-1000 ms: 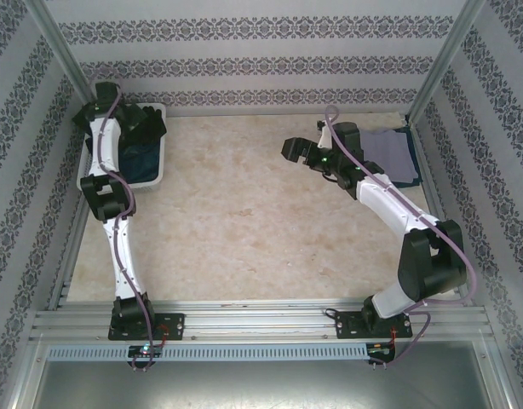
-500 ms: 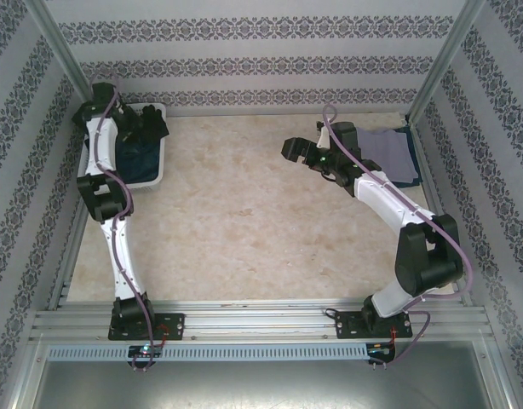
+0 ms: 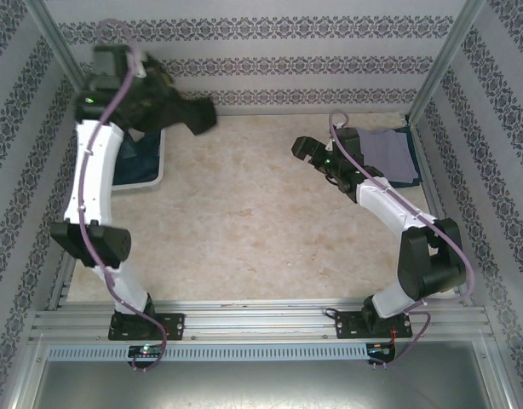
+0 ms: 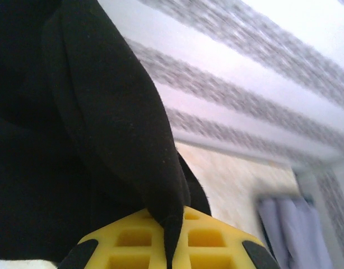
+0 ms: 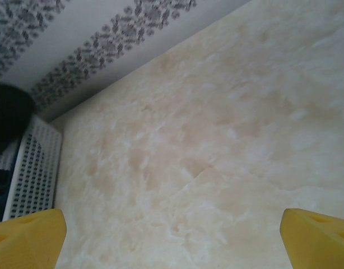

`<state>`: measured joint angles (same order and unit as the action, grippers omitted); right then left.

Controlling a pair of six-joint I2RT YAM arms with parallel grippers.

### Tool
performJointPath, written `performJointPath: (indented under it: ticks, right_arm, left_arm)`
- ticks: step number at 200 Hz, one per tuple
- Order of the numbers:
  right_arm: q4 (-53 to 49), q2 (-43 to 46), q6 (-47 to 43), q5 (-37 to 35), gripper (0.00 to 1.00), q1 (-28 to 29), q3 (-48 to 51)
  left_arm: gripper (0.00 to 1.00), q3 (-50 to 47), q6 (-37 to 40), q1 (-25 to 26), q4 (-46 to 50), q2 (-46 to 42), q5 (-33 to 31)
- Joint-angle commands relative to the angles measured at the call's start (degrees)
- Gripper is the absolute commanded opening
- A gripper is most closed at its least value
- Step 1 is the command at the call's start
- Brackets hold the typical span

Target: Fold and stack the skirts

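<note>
Clamping the black skirt (image 3: 183,116) in the left pincer (image 4: 171,238), aloft by the basket (image 3: 163,170) (denim skirt (image 3: 139,166) inside); holding the right pincer (image 3: 304,153) agape over the desk (image 3: 236,230).

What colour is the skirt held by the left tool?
Black: the skirt shows clearest in the left wrist view.

Top camera looks down from behind; both wrist views (close, low) share the table (image 5: 217,140).

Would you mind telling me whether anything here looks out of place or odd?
Nothing looks damaged or spilled. The black skirt hangs bunched from the shut left hand, held up near the white basket; the lavender skirt lies flat at the table's far right.
</note>
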<state>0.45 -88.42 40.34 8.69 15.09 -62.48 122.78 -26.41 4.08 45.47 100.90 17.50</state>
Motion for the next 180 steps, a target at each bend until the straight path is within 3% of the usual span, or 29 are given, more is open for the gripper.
performJointPath:
  ticks: [1, 19, 45, 54, 72, 86, 103, 131, 154, 180]
  right_arm:
    - [-1.4, 3.4, -2.0, -5.5, 0.98, -0.5, -1.0]
    - [-0.3, 5.4, -3.2, -6.9, 0.98, -0.7, 1.0]
    - [-0.4, 8.0, -2.7, -8.8, 0.98, -2.2, 4.1]
    - [-0.5, 8.5, -3.0, -8.1, 0.98, -2.9, 4.7]
    - [-2.4, 8.3, -5.1, -4.8, 0.98, -3.8, 4.5]
    - [-2.7, 7.5, -7.7, -0.8, 0.98, -3.8, 4.3]
    - [-1.3, 6.2, -9.2, 4.0, 0.98, -3.1, 5.0]
    - [-2.6, 2.4, -11.2, 7.5, 0.98, 0.0, 4.0]
    - [-5.4, -3.4, -12.0, 9.2, 0.97, 2.6, 1.3]
    - [-8.1, -12.7, -7.5, 15.2, 0.94, 3.1, -4.5]
  left_arm:
    - [0.0, -12.5, 1.7, 10.0, -10.2, -4.5, -2.7]
    - [0.0, -24.7, -1.3, 16.4, -17.9, -7.6, -7.3]
    - [0.03, -45.4, -12.3, 21.2, -35.7, -9.9, -4.9]
    - [0.1, -50.2, -15.2, 22.7, -39.5, -10.0, -3.6]
    - [0.31, -55.0, -16.7, 24.8, -39.6, -10.1, -0.5]
    - [0.65, -56.4, -14.4, 24.9, -34.9, -12.0, 0.2]
    - [0.99, -58.4, -9.2, 24.9, -29.8, -18.1, -3.7]
    - [1.0, -59.4, -3.5, 24.6, -21.0, -24.2, -9.8]
    - [1.0, -58.1, -4.9, 26.3, -13.8, -19.6, -11.4]
    - [1.0, -60.3, -9.4, 27.3, -15.1, -15.0, -13.2]
